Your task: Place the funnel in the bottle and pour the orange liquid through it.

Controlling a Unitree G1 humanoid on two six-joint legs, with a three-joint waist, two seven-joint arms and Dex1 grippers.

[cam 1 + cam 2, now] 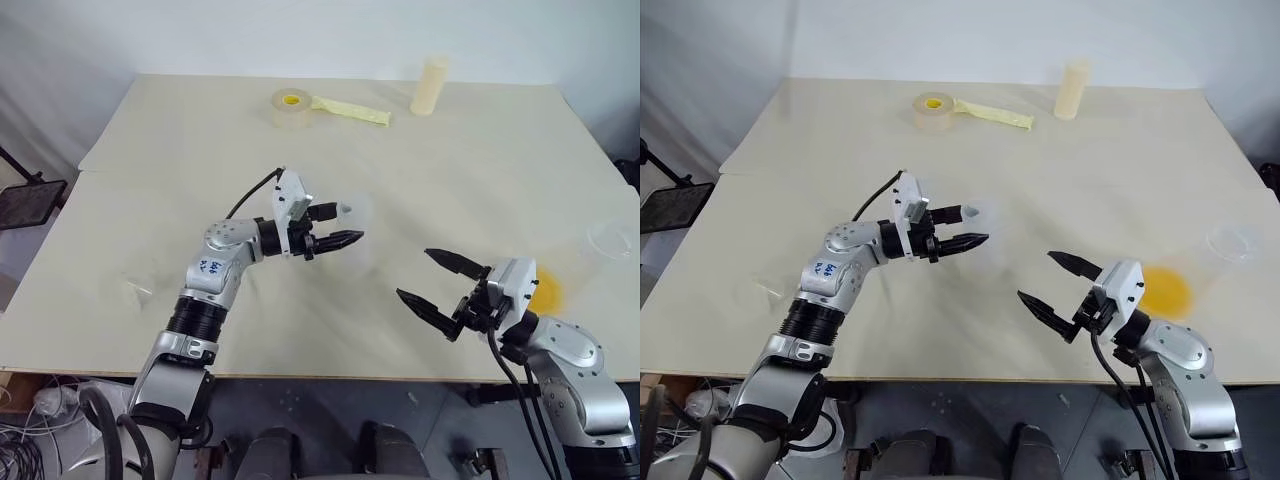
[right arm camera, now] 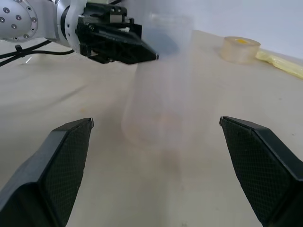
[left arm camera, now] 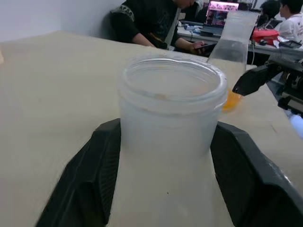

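From the head, the bottle (image 1: 360,255) stands upright near the middle of the table (image 1: 180,170), its wide base down, its long axis vertical and its open mouth pointing straight up. The left gripper (image 1: 348,224) reaches in level from the robot's left, its fingers spread and the neck between them. The right gripper (image 1: 413,273) hangs near the front edge, apart from the bottle on its right, with its fingers spread wide and nothing between them. The funnel (image 1: 138,291) lies far off to the left near the table edge; it is too faint to tell which way its spout points. Right of the right gripper stands a clear cup (image 1: 610,240) with the orange liquid (image 1: 548,290) at its bottom. At the far side lie a tape roll (image 1: 290,103) with a yellow strip (image 1: 352,111) and a cream cylinder (image 1: 430,87).

The left wrist view looks onto the bottle's round mouth and neck, with a black finger (image 3: 94,175) close on each side; whether they touch the wall I cannot tell. Beyond the bottle the cup stands upright with its liquid low inside, and a person (image 3: 151,21) sits behind the table.

The right wrist view shows that gripper's own fingers (image 2: 61,161) well apart, the bottle upright past them and the left gripper at its neck.
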